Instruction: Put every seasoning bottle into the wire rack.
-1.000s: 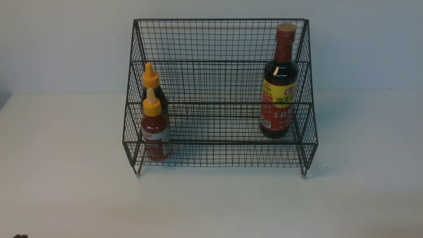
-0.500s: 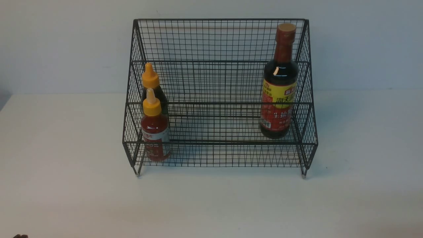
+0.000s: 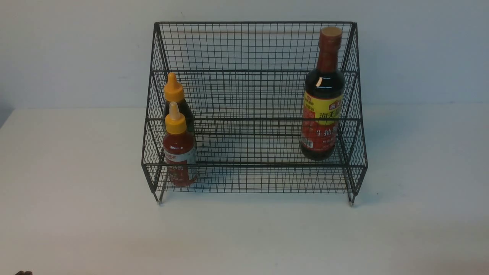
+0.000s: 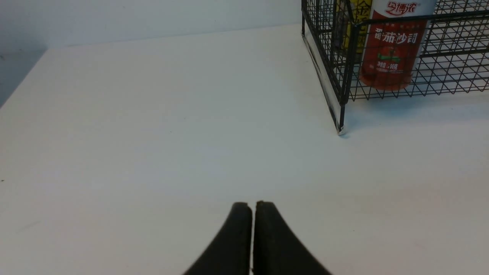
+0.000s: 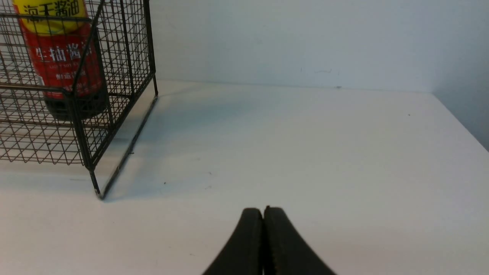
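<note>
Your left tool and right tool pressed together, low over worktop; three upright seasoning bottles inside the wire rack.

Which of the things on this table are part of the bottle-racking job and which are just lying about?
Part of the job:
- tall dark soy bottle with red-yellow label
- small red yellow-nozzled squeeze bottle
- small dark yellow-nozzled squeeze bottle
- black wire-mesh single-tier rack

Lying about:
- nothing; only the white table

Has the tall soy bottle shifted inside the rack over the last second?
No. The soy bottle stands upright at the same spot against the wire rack's right side wall, its cap level with the same mesh rows as before.
</note>
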Controlling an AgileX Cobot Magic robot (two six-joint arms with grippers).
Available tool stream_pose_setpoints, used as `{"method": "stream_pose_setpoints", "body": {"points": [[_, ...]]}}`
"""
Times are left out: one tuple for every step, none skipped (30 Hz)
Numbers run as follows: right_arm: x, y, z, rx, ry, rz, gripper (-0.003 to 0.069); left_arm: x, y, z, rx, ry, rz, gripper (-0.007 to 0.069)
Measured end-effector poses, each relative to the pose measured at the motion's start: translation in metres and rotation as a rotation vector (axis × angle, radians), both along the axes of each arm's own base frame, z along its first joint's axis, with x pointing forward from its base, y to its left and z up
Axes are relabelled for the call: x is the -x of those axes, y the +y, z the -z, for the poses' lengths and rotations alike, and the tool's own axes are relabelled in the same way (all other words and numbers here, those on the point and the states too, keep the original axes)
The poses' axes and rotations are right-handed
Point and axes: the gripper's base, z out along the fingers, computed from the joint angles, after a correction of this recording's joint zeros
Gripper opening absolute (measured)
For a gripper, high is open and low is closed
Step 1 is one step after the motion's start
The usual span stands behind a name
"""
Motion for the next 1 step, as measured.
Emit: {"method": "stream_pose_setpoints", "body": {"points": [[0.0,0.0,0.0,0.0,0.0,0.0,-0.0015,0.0,0.0,0.0,0.0,0.0,0.0,-0.0005]]}}
